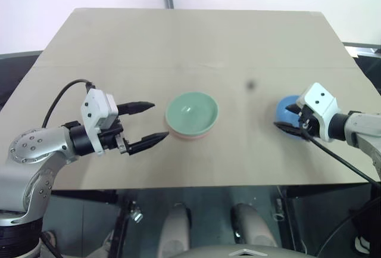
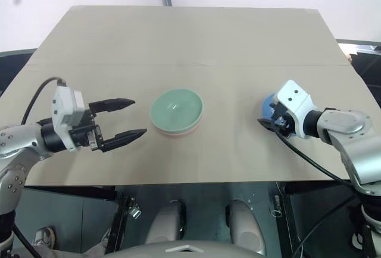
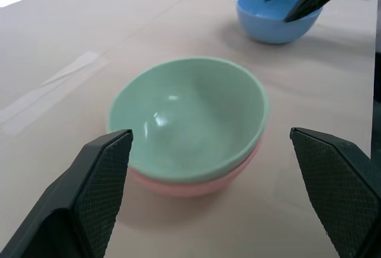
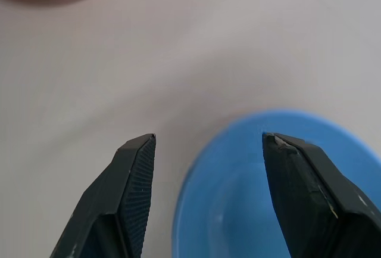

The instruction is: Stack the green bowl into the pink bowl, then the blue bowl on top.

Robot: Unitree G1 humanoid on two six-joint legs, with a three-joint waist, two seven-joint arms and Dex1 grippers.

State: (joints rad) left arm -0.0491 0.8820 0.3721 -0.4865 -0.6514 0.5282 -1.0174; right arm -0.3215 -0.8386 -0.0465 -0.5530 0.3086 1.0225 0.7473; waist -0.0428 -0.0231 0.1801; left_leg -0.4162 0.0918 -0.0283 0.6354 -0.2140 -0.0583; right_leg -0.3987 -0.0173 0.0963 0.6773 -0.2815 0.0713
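The green bowl [image 1: 191,111] sits nested in the pink bowl [image 3: 196,182] mid-desk [image 1: 196,37]. The blue bowl [image 3: 277,15] stands well to the right, the right gripper [image 4: 208,168] spread astride its near rim. It looks light, stiff and slick, so a rim pinch suits. The left gripper [image 1: 146,124] hangs wide apart.

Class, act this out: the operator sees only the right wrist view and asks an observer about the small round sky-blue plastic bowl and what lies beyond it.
Operator: Is anything in the pink bowl?
Observer: Yes, the small round mint-green plastic bowl sits nested in the salmon-pink plastic bowl.
Operator: Where is the left gripper?
Observer: The left gripper hovers beside that stack, jaws open.
Operator: Is my blue bowl stacked?
Observer: No, the sky-blue plastic bowl stands apart on the table.
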